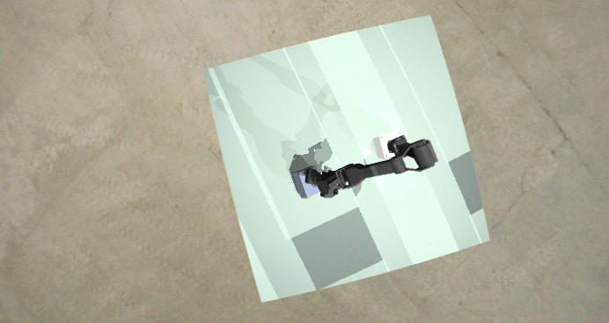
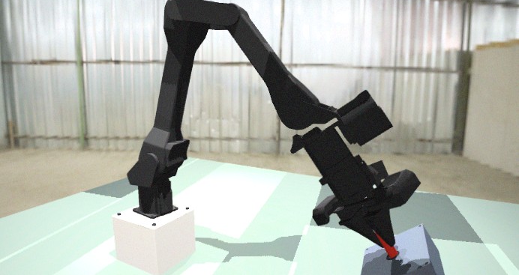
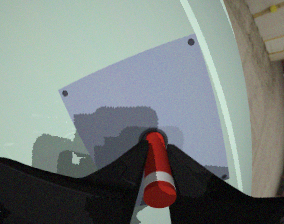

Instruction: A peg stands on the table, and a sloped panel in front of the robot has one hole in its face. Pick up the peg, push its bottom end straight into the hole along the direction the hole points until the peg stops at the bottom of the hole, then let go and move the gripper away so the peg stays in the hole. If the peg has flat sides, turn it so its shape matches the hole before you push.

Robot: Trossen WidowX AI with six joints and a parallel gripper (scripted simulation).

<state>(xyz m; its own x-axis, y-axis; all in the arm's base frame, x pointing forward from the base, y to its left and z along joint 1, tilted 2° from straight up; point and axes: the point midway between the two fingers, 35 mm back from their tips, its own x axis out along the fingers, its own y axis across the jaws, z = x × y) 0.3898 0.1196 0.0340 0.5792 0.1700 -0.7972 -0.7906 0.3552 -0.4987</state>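
The red round peg [image 2: 391,252] [image 3: 161,196] has a pale band near its top end. It leans in line with the gripper. My gripper [image 3: 156,148] is shut on it, just above the sloped panel; the fingers also show in the exterior view [image 2: 385,242]. The blue-grey panel [image 1: 307,190] [image 2: 417,242] [image 3: 143,82] has one dark-rimmed round hole [image 3: 143,135]. The peg's bottom end is at the hole, with dark rim visible around it. It looks to be inside the mouth; the depth is hidden.
The arm's white base block [image 1: 384,150] [image 2: 154,246] stands behind the gripper, away from the panel. Small dark screws mark the panel's corners. Shadows of the arm fall over the panel face and the pale green table [image 1: 334,68] [image 2: 240,222] [image 3: 33,60].
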